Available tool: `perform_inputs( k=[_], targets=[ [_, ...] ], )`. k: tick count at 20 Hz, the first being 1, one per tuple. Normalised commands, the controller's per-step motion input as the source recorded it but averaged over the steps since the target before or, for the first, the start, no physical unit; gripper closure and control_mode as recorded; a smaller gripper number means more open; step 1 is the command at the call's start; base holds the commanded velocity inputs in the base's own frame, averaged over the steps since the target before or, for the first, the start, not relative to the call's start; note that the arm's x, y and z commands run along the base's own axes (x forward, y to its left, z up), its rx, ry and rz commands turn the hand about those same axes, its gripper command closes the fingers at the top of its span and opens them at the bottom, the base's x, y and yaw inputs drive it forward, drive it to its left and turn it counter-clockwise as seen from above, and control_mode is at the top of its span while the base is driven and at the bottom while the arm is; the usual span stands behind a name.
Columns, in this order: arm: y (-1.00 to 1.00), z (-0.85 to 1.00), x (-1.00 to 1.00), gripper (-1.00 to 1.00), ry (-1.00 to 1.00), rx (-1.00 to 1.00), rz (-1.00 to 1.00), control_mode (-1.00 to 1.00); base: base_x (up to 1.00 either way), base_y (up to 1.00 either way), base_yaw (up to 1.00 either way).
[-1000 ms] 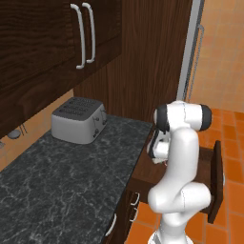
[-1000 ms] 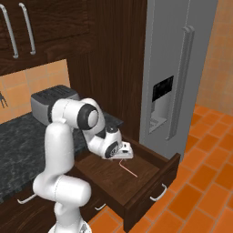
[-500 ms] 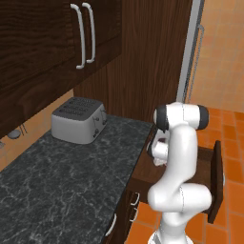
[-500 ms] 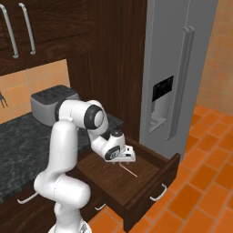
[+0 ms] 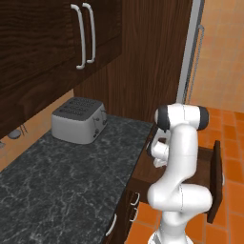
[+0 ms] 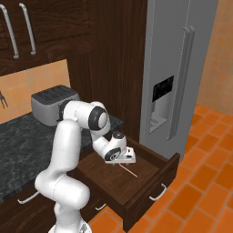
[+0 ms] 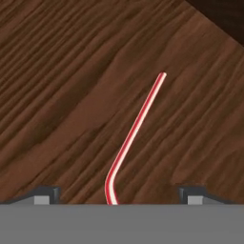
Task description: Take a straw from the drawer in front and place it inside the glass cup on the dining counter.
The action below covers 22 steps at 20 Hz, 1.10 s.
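Pincer [image 7: 118,193] spread wide over straw [image 7: 138,128]; straw flat in drawer [image 6: 150,179]

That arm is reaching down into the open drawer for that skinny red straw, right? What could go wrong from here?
1. The straw lies flat on the drawer floor, thin and bent near one end. The open gripper straddles it, so the fingertips might scrape the wood or close above it.
2. A pinch at the bent end could let the long part swing or slip out.
3. On lifting, the straw could catch the drawer's raised front wall.
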Motion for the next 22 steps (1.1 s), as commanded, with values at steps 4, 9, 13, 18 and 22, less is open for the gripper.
perform_inputs(
  k=[4, 9, 13, 18, 22],
  targets=[
    [-0.03, -0.33, 0.00, 1.00, 0.01, 0.00, 0.01, -1.00, 0.00, 0.00, 0.00],
    [-0.11, -0.24, 0.00, 1.00, 0.01, 0.00, 0.00, -1.00, 0.00, 0.00, 0.00],
    [-0.02, -0.01, 0.00, 1.00, 0.00, 0.00, 0.00, -1.00, 0.00, 0.00, 0.00],
    [-0.02, 0.00, 0.01, 1.00, 0.00, 0.00, 0.00, -1.00, 0.00, 0.00, 0.00],
    [0.00, 0.68, -0.59, 1.00, -0.13, 0.02, 0.00, -1.00, 0.00, 0.00, 0.00]
  ],
)
